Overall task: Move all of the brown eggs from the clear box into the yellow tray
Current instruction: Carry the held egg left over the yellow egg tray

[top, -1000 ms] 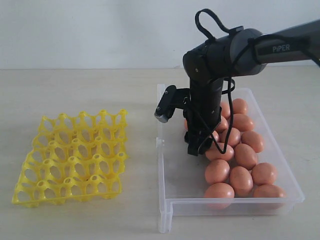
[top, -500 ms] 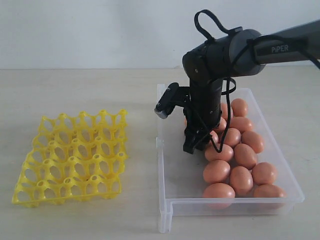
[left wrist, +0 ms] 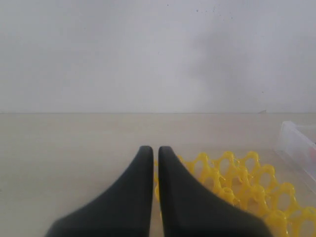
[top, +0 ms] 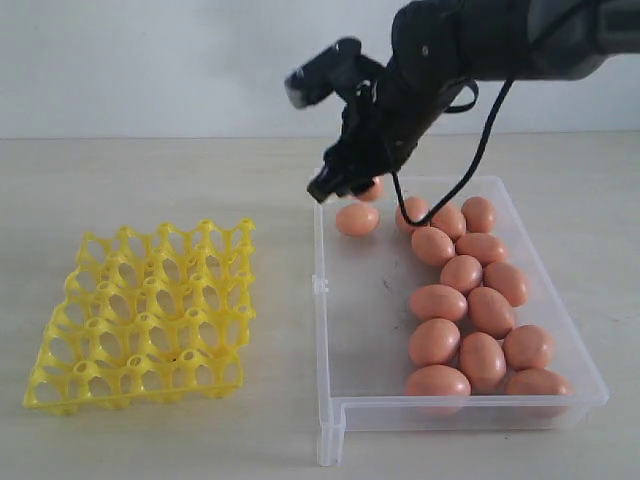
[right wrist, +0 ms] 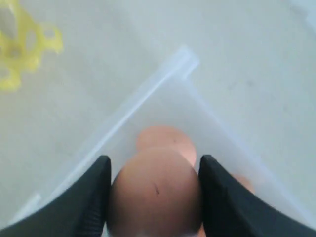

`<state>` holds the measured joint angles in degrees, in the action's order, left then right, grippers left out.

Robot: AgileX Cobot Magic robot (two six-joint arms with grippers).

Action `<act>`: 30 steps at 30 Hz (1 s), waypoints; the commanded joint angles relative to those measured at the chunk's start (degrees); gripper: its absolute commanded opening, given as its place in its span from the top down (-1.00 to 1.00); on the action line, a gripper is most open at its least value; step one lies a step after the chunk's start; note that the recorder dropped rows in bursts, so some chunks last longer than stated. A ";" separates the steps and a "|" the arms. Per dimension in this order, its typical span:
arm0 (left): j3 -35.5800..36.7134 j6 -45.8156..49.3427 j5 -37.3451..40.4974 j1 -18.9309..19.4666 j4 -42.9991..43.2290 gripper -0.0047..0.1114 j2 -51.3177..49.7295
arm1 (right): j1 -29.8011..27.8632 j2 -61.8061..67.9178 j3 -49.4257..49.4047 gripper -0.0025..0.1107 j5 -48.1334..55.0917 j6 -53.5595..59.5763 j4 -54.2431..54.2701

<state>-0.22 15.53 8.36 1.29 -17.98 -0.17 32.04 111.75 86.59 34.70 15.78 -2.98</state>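
Several brown eggs (top: 470,300) lie along the right side of the clear box (top: 325,330). One more egg (top: 357,218) rests alone in the box's far left corner. Above that corner, my right gripper (top: 345,188) hangs in the air, shut on a brown egg (right wrist: 155,197) that fills the gap between both fingers. In the right wrist view the lone egg (right wrist: 165,138) shows just beyond the held one, inside the box's corner wall (right wrist: 148,94). The yellow tray (top: 150,310) stands on the table to the left with bare cups. My left gripper (left wrist: 154,150) is shut on nothing, near the tray's edge (left wrist: 237,173).
Beige tabletop (top: 280,400) separates the tray from the box. A white wall (top: 150,60) runs behind the table. The right arm's black cable (top: 480,130) loops down over the box's far end.
My right gripper has closed on an egg among the pile and lifted it up and toward the box's far left corner. Some of the other eggs have shifted, but the tray has stayed in place.
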 commanded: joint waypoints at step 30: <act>0.22 0.01 -0.83 0.12 -0.30 0.85 0.17 | 6.59 21.50 -0.74 0.96 -86.54 -54.93 -42.41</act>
<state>-0.22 15.53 8.36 1.29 -17.98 -0.17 38.42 133.21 82.11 -56.30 -38.10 -38.19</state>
